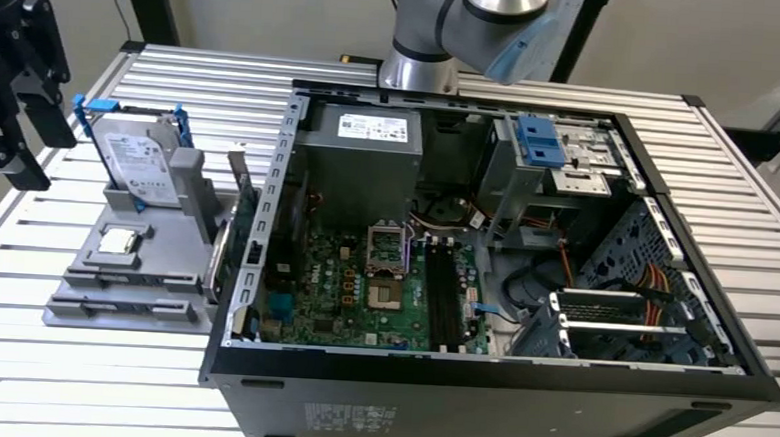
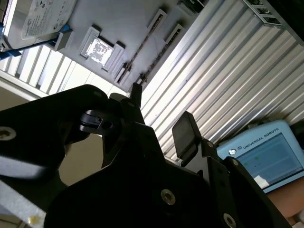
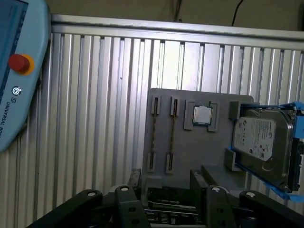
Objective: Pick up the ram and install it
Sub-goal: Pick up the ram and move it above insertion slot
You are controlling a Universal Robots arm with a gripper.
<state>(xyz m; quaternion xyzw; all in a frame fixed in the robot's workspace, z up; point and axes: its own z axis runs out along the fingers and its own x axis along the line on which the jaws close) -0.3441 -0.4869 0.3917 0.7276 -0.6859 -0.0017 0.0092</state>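
Pincer (image 2: pixel 160 104) spread wide, nothing between fingers, hovering high at exterior view's left, apart from grey tray (image 3: pixel 183 142) on table (image 3: pixel 95 118). Ram (image 3: pixel 171 135) on edge in tray slot, just beside processor (image 3: pixel 203 115); hard drive (image 3: pixel 261 140) beyond processor. Open computer case (image 1: pixel 488 394) beside tray

**Room Outside, Clutter Within**

Bare table (image 3: pixel 95 118) lies open beside the tray (image 3: pixel 183 154) on the gripper's (image 3: pixel 166 180) side. An upright hard drive (image 1: pixel 140 160) walls one end of the tray; the case (image 1: pixel 278 203) wall stands just beside it. Inside, cables (image 1: pixel 660 293) crowd the space.
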